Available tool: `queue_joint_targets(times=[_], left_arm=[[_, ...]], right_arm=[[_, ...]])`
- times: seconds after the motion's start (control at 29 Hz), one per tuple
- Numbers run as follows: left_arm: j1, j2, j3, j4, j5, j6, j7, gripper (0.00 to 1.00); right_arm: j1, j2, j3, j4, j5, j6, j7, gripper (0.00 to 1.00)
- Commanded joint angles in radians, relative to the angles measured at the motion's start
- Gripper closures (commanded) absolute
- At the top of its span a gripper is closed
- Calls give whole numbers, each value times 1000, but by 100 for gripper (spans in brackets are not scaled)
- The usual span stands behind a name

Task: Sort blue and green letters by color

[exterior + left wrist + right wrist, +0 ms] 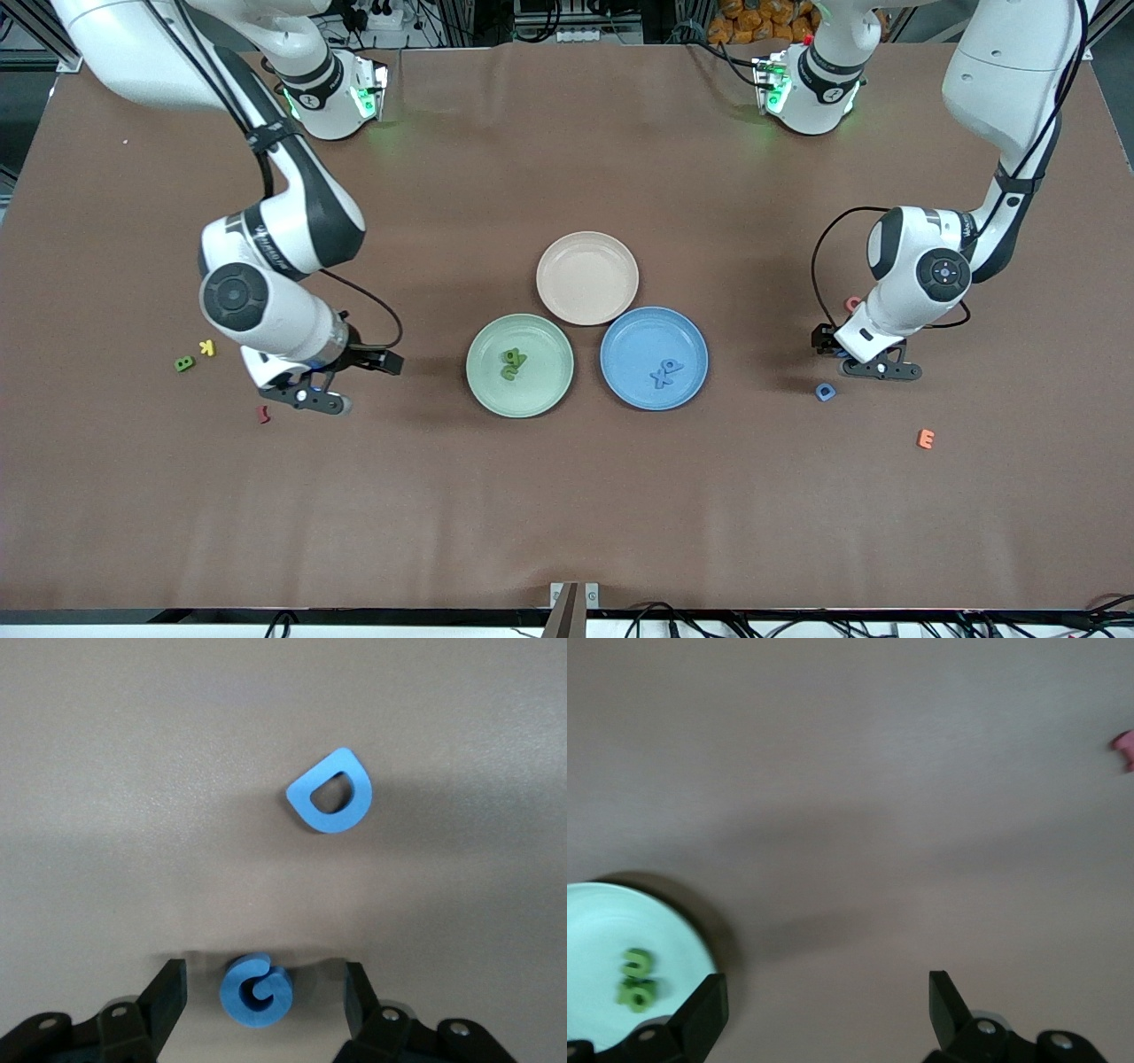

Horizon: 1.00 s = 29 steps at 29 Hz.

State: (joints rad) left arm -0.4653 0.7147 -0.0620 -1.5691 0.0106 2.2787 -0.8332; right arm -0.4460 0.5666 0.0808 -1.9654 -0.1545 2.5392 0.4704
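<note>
L gripper is set low over bench w/ fingers parted around blue G, untouched; R gripper is released, nothing betw. fingers.

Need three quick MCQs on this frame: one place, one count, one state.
1. Where is the blue G?
A) in the green plate
B) on the table, between the left end effector jaws
C) on the beige plate
2. Letters in the blue plate?
A) none
B) two
C) five
3. Right end effector?
A) open, empty
B) shut on a green letter
C) shut on a yellow letter
Key: 1 B, the jaws flank it with gaps; 2 B, X and P lie there; 3 A, only table shows between its jaws.
</note>
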Motion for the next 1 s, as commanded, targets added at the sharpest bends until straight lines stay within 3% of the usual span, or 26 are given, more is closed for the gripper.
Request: queue_joint_targets(times=[0.0, 0.1, 0.24, 0.41, 0.55, 0.69, 0.9, 0.96], left_arm=[[-3, 8, 4, 17, 8, -1, -4, 12], [-3, 8, 4, 15, 11, -1, -4, 5], [-1, 6, 2, 15, 12, -1, -3, 5], [23, -20, 2, -6, 52, -5, 14, 13], [59, -61, -2, -63, 74, -5, 84, 14], [105, -115, -4, -118, 74, -10, 198, 14], [186, -175, -7, -196, 74, -13, 360, 15], [217, -185, -16, -216, 74, -13, 403, 15]], right_arm=[[15, 7, -16, -3, 4, 18, 16, 32], [18, 9, -18, -1, 4, 23, 16, 33], [20, 10, -21, -3, 4, 30, 16, 35], [20, 12, -21, -3, 4, 30, 16, 39], [20, 12, -21, -3, 4, 30, 16, 45], [20, 12, -21, -3, 4, 29, 14, 58], [20, 10, -21, -3, 4, 20, 1, 87], [20, 7, -21, -3, 4, 15, -1, 92]])
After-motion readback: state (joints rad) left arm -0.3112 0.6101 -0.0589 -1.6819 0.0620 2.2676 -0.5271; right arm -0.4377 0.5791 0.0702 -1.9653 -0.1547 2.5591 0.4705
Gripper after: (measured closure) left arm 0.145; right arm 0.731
